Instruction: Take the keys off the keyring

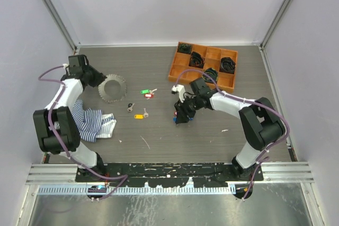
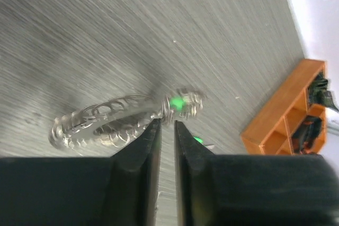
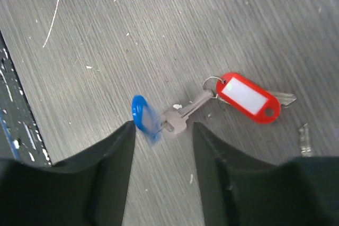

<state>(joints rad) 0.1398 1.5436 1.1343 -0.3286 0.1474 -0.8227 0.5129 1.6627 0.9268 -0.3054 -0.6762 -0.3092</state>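
The keyring (image 1: 113,89) is tilted up off the grey, streaky surface (image 1: 159,141), in the upper left of the top view. It is a thin loop of grey metal with little links all round it, like teeth. The black left fingers (image 2: 140,157) are almost together, with only a thin gap. Their tips are at the ring's rim, but I cannot tell if they pinch it.

Loose keys (image 1: 145,112) lie to the right of the ring. One has a green tag (image 1: 144,91) and one has a yellow tag (image 1: 139,116). Further right, the right fingers (image 3: 106,168) stand apart over a silver key with a blue tag (image 3: 144,117). A red tag (image 3: 246,98) with a white label lies close by.

An orange wooden tray (image 1: 174,66) with black coils in its boxes sits at the upper right. A striped blue-and-white cloth (image 1: 92,123) lies crumpled at the lower left, beside the left arm.
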